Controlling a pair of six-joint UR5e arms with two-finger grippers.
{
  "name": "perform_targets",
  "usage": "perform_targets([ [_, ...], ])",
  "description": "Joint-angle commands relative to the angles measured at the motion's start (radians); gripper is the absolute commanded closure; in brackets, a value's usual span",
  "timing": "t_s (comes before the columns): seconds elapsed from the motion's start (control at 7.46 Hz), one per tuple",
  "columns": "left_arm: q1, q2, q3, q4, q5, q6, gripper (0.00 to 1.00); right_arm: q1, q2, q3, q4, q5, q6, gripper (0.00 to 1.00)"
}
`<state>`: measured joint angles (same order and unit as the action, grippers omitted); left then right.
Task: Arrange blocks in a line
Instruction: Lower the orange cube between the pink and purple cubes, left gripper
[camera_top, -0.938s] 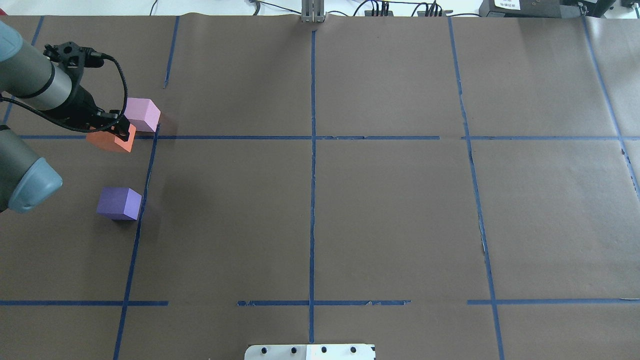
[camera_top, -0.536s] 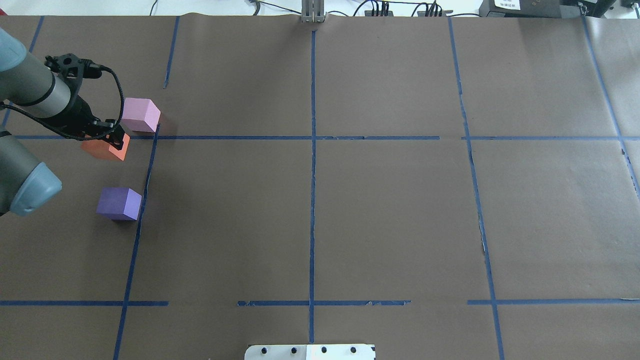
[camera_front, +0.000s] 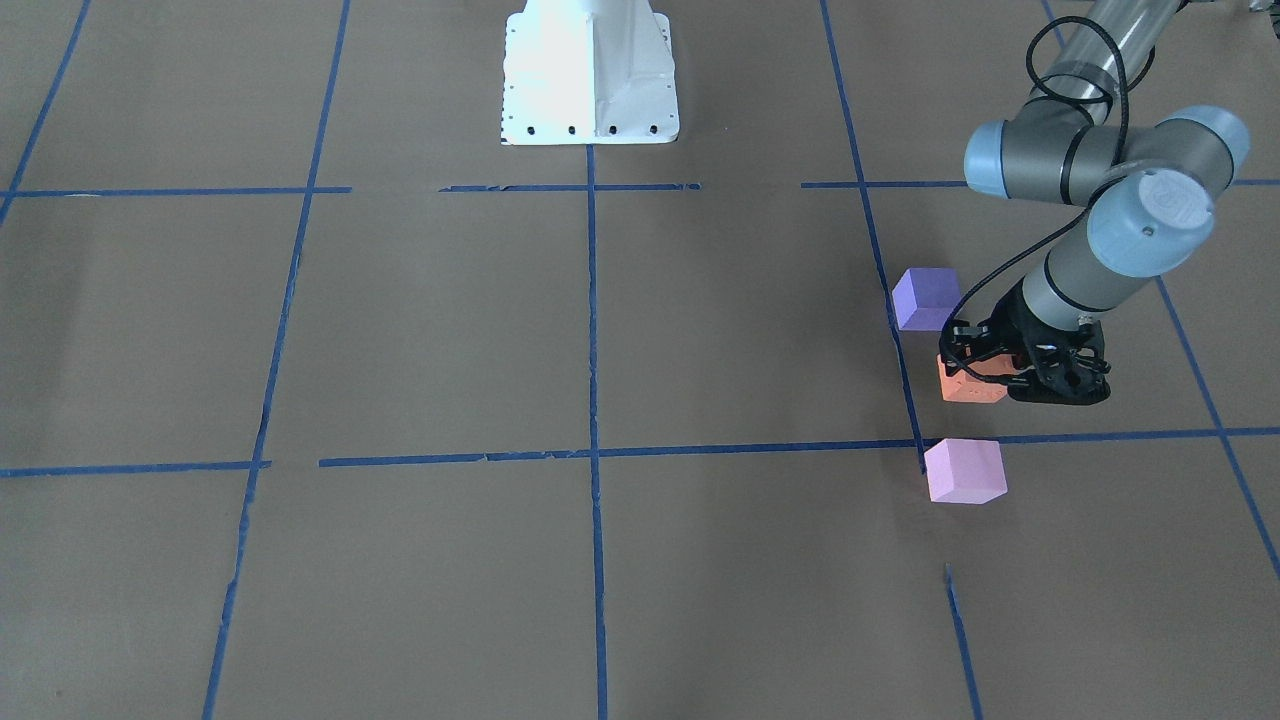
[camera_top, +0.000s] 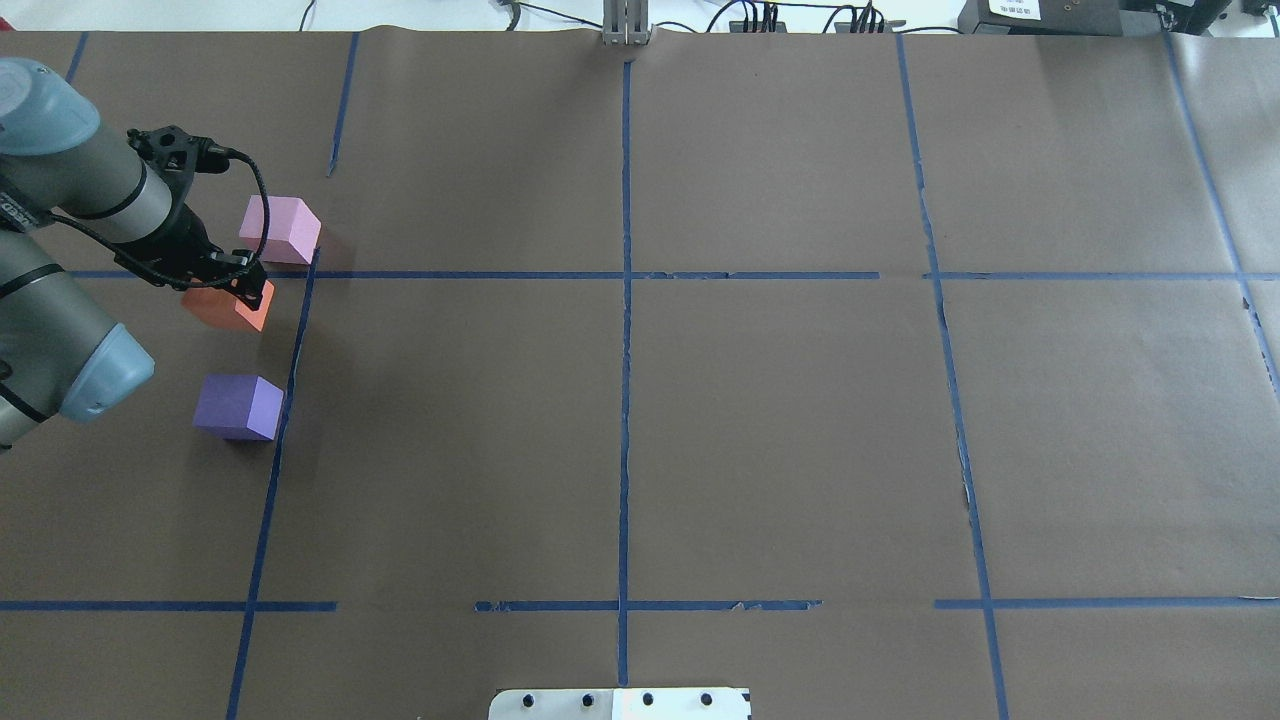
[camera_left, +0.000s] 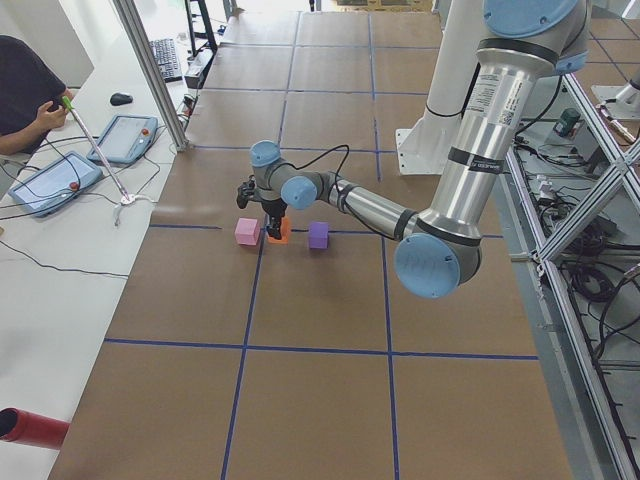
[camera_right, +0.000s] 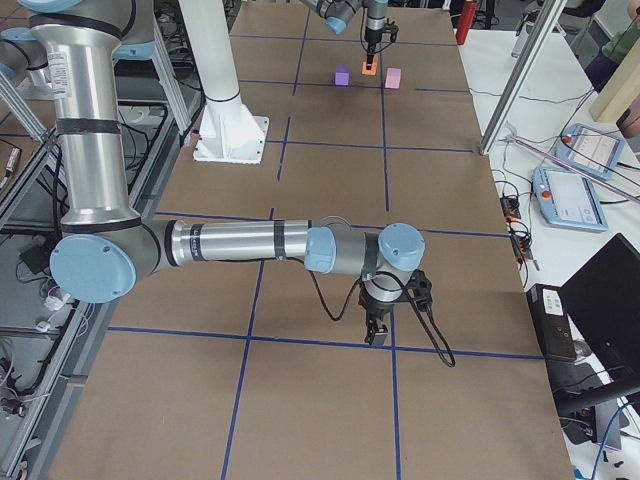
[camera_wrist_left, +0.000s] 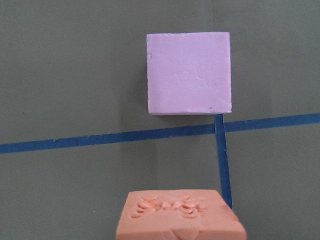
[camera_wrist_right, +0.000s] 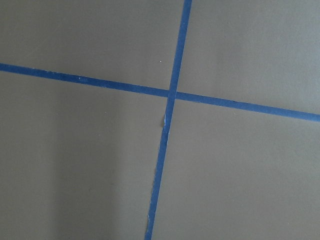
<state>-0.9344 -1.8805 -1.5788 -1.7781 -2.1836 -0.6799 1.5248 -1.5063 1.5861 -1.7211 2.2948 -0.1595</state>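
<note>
My left gripper (camera_top: 235, 285) is shut on the orange block (camera_top: 230, 307), low over the table; I cannot tell whether the block touches it. The orange block sits between the pale pink block (camera_top: 280, 228) and the purple block (camera_top: 238, 406), all close to one blue tape line. In the front view they are the orange (camera_front: 968, 387), pink (camera_front: 965, 470) and purple (camera_front: 925, 298) blocks. The left wrist view has the orange block (camera_wrist_left: 180, 217) at the bottom and the pink block (camera_wrist_left: 190, 72) beyond. My right gripper (camera_right: 378, 335) shows only in the exterior right view, low over bare table; I cannot tell its state.
Blue tape lines (camera_top: 625, 300) divide the brown paper table cover into squares. The white robot base plate (camera_front: 590, 75) stands at the robot's edge. An aluminium post (camera_top: 625, 25) and cables are at the far edge. An operator (camera_left: 25, 95) sits beyond the table's left end.
My left gripper has carried the orange block a little toward the robot, away from the pink block and nearer the purple one. The wrist has turned. The pink and purple blocks have not moved.
</note>
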Motion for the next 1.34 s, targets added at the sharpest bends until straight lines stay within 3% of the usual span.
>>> perform_targets([
  [0.0,0.019,-0.017,0.054,-0.044,-0.004,0.002,0.72,0.0,0.0,0.0,0.0,0.0,0.0,0.0],
  [1.21,0.028,-0.017,0.082,-0.061,-0.027,-0.007,0.7,0.0,0.0,0.0,0.0,0.0,0.0,0.0],
])
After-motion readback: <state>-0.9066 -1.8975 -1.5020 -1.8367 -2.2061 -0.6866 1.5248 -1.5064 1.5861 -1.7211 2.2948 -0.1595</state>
